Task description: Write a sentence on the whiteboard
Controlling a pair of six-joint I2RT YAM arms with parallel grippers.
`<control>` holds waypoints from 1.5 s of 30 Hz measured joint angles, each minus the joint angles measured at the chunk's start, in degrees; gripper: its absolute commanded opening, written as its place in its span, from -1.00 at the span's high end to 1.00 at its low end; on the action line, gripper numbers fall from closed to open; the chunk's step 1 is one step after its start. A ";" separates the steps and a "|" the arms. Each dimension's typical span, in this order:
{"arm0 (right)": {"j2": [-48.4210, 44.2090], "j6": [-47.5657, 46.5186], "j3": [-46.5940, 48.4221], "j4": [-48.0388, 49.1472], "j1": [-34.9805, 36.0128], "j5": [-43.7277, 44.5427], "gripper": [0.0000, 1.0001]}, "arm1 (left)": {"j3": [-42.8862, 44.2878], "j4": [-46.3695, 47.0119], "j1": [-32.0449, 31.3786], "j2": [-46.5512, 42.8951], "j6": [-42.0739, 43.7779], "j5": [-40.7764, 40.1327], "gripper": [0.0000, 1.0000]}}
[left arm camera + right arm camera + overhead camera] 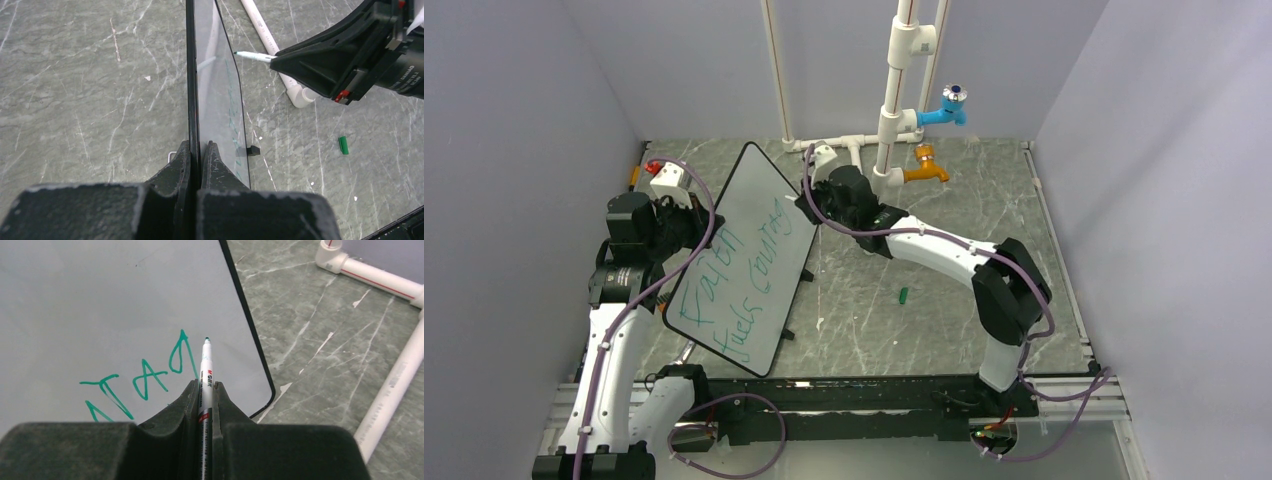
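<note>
The whiteboard (pixel 746 250) stands tilted on its edge at left centre. My left gripper (pixel 696 232) is shut on its left rim; in the left wrist view the jaws (pixel 200 150) clamp the board (pixel 220 100), seen edge-on. The sentence (pixel 736 270) runs in two green lines, also showing in the right wrist view (pixel 145 377). My right gripper (pixel 822 198) is shut on a white marker (pixel 206 370). Its green tip sits just beside the last letter near the board's (pixel 100 300) far right corner; I cannot tell if it touches.
A green marker cap (pixel 904 294) lies on the marble floor right of the board, also in the left wrist view (pixel 343 145). White pipes with a blue tap (pixel 951 105) and an orange tap (pixel 927 168) stand at the back. Grey walls enclose both sides.
</note>
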 measured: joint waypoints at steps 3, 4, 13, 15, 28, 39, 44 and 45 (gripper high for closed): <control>0.92 0.42 0.11 -0.02 0.00 -0.83 1.00 | 0.00 0.00 0.00 0.00 0.00 0.00 1.00; 1.14 0.48 0.11 -0.02 0.00 -1.18 1.00 | 0.00 0.00 0.00 -0.02 0.00 0.00 1.00; 1.77 0.87 0.13 -0.02 -0.02 -1.77 1.00 | 0.00 0.00 0.00 -0.04 0.00 0.00 1.00; 2.10 0.87 0.39 -0.02 -0.02 -1.75 1.00 | 0.00 -0.02 0.00 -0.04 0.00 -0.02 1.00; 5.88 0.31 5.68 -0.98 -1.51 -1.68 1.00 | -0.02 -0.20 0.00 -0.04 0.00 -0.55 1.00; 6.27 0.20 6.88 -1.70 -1.68 -1.90 1.00 | -0.02 -0.22 0.31 -0.04 0.00 -0.33 1.00; 6.27 0.37 6.86 -1.70 -1.66 -3.06 1.00 | -0.24 -0.20 1.25 -0.04 -0.04 0.50 1.00; 6.27 0.44 6.84 -1.70 -1.66 -3.30 1.00 | -0.24 -0.20 1.38 -0.04 -0.07 0.57 1.00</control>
